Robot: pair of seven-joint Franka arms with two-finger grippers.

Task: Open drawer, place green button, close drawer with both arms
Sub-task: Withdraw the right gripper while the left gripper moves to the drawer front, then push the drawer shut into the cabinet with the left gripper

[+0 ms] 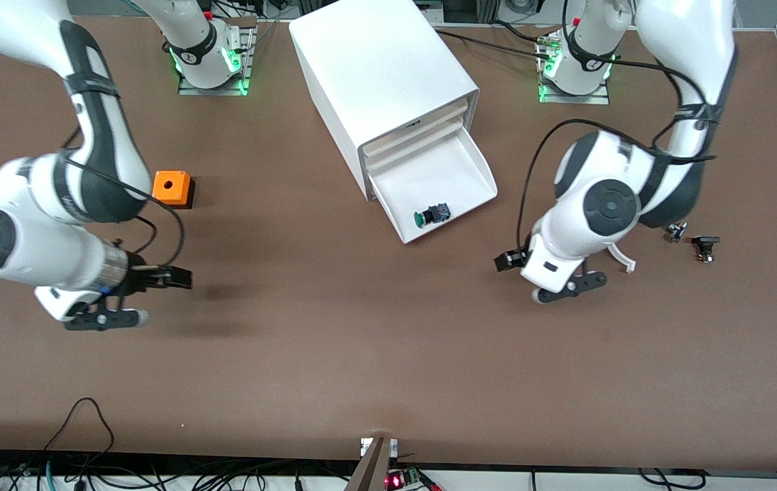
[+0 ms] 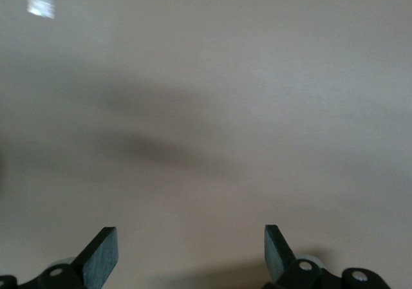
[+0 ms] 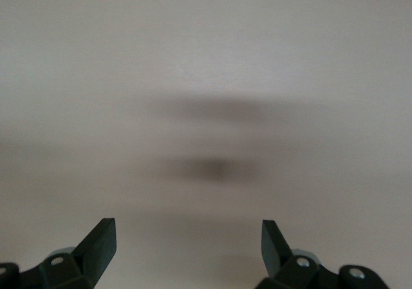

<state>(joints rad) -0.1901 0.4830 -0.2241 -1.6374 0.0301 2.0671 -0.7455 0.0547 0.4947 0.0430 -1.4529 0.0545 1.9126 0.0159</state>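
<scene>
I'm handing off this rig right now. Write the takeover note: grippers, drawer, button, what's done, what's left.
Left gripper: open, empty, over bare table at the left arm's end.
Right gripper: open, empty, over bare table at the right arm's end.
Drawer: the cabinet's lowest, pulled out.
Button: lying in the open drawer, near its front edge.
Done: drawer opened, button placed.
Left: push the drawer shut.
</scene>
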